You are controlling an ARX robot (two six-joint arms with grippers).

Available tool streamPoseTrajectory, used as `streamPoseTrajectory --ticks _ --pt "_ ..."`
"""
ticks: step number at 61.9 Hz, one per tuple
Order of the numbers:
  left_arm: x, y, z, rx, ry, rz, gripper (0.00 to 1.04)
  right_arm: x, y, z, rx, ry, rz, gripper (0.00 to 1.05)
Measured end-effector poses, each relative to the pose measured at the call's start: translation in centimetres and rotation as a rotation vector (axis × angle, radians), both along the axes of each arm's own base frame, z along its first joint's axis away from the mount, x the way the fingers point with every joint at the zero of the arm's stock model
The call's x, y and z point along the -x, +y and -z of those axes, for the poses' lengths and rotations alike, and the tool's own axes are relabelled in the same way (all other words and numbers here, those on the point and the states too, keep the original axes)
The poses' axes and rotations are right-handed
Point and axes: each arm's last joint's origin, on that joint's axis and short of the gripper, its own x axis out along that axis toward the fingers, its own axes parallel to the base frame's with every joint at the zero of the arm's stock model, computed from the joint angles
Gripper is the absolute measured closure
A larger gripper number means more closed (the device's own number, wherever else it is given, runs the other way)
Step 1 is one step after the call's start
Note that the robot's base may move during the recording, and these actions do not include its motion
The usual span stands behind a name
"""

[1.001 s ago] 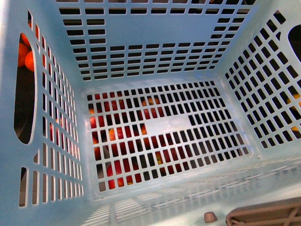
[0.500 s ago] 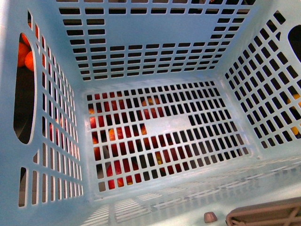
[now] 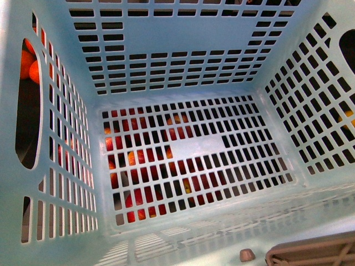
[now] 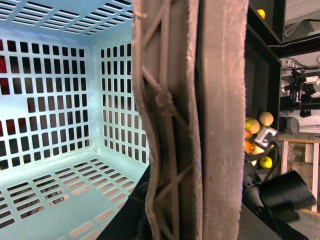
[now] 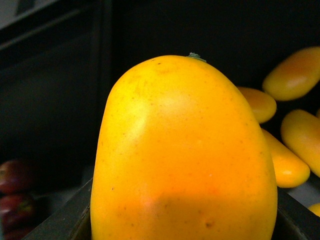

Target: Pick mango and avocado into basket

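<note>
One mango point(image 5: 185, 150) clenched between the dark jaws of the right pincer point(image 5: 185, 222), apparently for carrying, not yet in the empty basket point(image 3: 183, 44); left pincer close by the handle point(image 4: 220, 120), grip impossible to tell.

One basket point(image 3: 188, 41) with one brown handle point(image 4: 220, 125) is recorded. One mango point(image 5: 182, 155) is listed close up, and at least four further mangoes point(image 5: 295, 74) are counted behind. At least two dark red fruits point(image 5: 14, 176) are noted.
</note>
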Motion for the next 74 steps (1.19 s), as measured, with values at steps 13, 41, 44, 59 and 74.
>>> streamPoseTrajectory --ticks 13,41,44,59,74 --pt "0.0 0.0 0.0 0.0 0.0 0.0 0.89 3.1 3.6 -8.0 -0.015 -0.179 -0.072 0.42" --pt "0.0 0.0 0.0 0.0 0.0 0.0 0.89 5.7 13.4 -14.3 -0.03 -0.31 -0.197 0.42" --pt "0.0 0.0 0.0 0.0 0.0 0.0 0.89 5.5 14.4 -14.0 -0.032 -0.297 -0.211 0.42" --pt "0.0 0.0 0.0 0.0 0.0 0.0 0.89 4.6 18.9 -12.6 -0.031 -0.235 -0.273 0.42" --pt "0.0 0.0 0.0 0.0 0.0 0.0 0.89 3.3 21.1 -9.9 0.006 -0.126 -0.271 0.26"
